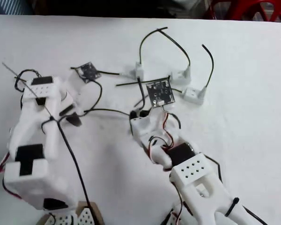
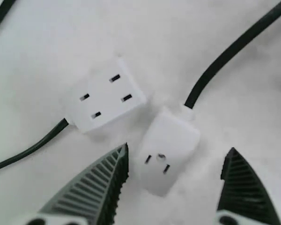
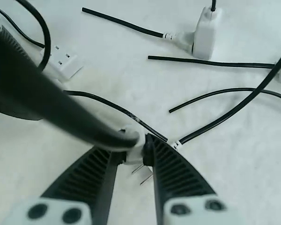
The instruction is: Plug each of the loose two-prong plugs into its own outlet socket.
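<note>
Right end effector tight on two-prong plug; left end effector wide astride outlet socket.

White table: covers nearly the whole high view, surface matte and slightly uneven. Red frame, possibly a chair: upper right, beyond the table's far edge. Blue-grey striped item: upper left corner, nature unclear. Brown board: bottom edge, left of centre, partly covered.

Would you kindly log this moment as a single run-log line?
left end effector: open, astride outlet socket | right end effector: shut on two-prong plug | plug: not yet inserted
</note>
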Motion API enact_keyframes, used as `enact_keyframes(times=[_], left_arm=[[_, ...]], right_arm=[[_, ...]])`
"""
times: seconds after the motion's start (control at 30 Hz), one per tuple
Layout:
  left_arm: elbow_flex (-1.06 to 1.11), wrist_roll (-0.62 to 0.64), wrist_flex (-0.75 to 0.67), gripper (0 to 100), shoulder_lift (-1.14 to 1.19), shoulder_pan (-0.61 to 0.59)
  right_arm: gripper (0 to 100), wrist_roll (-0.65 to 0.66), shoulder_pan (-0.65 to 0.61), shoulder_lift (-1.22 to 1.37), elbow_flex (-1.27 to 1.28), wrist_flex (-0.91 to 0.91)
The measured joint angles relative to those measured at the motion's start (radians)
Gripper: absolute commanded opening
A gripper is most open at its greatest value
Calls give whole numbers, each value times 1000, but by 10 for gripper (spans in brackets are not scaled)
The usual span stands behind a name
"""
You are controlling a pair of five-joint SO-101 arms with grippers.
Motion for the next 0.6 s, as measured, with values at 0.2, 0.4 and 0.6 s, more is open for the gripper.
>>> enact_keyframes(times=[0.2,0.4,0.6], left_arm=[[-126,-61,2,216,196,-11],[-207,-92,92,144,261,-9],[-233,-92,176,87,264,-5]], right_arm=[[17,0,0,0,0,0],[17,0,0,0,0,0],[17,0,26,0,0,-9]])
